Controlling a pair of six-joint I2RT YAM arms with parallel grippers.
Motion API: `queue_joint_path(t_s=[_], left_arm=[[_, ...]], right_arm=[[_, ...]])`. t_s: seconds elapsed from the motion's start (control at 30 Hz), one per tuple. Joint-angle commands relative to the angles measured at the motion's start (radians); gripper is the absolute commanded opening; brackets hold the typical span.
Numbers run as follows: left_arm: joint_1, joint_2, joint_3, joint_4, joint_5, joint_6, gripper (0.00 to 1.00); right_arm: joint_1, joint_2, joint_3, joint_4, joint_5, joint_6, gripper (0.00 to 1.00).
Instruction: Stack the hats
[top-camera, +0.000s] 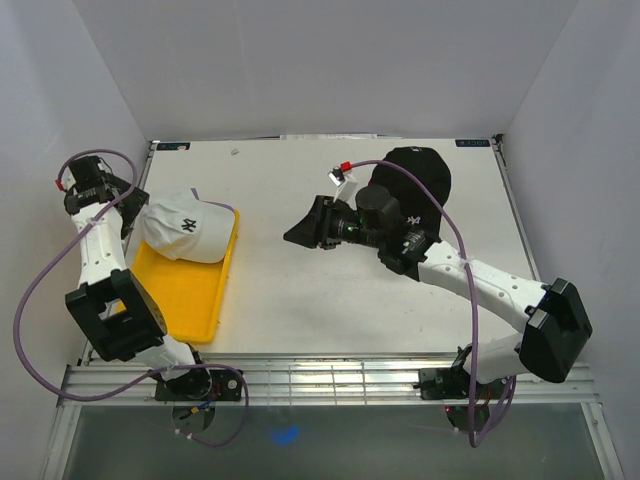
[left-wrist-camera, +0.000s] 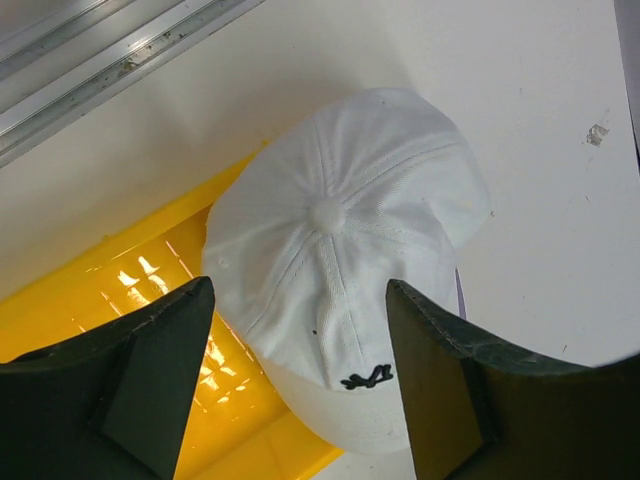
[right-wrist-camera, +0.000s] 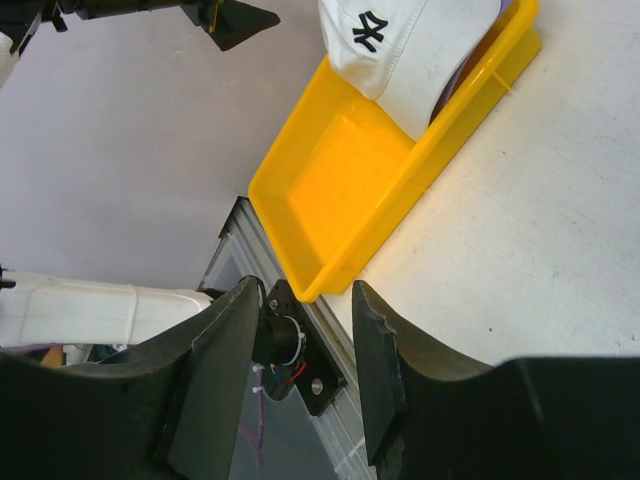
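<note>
A white cap with a black NY (top-camera: 185, 225) lies over the far end of a yellow tray (top-camera: 190, 300). A thin lavender edge (left-wrist-camera: 458, 290) shows under it. My left gripper (top-camera: 138, 212) is open and empty just above and left of this cap. In the left wrist view the cap (left-wrist-camera: 340, 250) lies below the open gripper (left-wrist-camera: 297, 290). A black cap (top-camera: 425, 170) sits at the back right, partly hidden by my right arm. My right gripper (top-camera: 305, 228) is open and empty over mid-table, pointing left. No red cap is in view.
The right wrist view shows the tray (right-wrist-camera: 340, 190), the white cap (right-wrist-camera: 400, 50) and the open right gripper (right-wrist-camera: 305, 290) above mid-table. White walls close the table on three sides. A metal rail (top-camera: 320, 380) runs along the near edge.
</note>
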Motion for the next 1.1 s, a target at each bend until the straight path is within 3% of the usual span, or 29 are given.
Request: queue_joint_path(t_s=[0.0,0.27,0.53,0.63,0.9,1.07], left_arm=[[0.008,0.016,-0.004,0.055,0.092,0.017,0.80],[0.008,0.056,-0.038,0.105,0.147,0.003,0.80],[0.009,0.082,-0.084,0.162,0.183,-0.003,0.73],[0.008,0.084,-0.085,0.171,0.186,-0.001,0.66],[0.009,0.082,-0.053,0.156,0.184,0.020,0.31],[0.008,0.053,-0.035,0.118,0.183,0.039,0.16]], right_arm=[[-0.014,-0.028,-0.022,0.003,-0.016,-0.041,0.49],[-0.046,-0.033,-0.071,0.033,-0.049,-0.041,0.49],[-0.063,-0.010,-0.094,0.073,-0.073,-0.030,0.49],[-0.066,-0.004,-0.094,0.078,-0.073,-0.029,0.48],[-0.071,0.000,-0.112,0.084,-0.072,-0.024,0.48],[-0.074,-0.008,-0.114,0.075,-0.070,-0.024,0.47]])
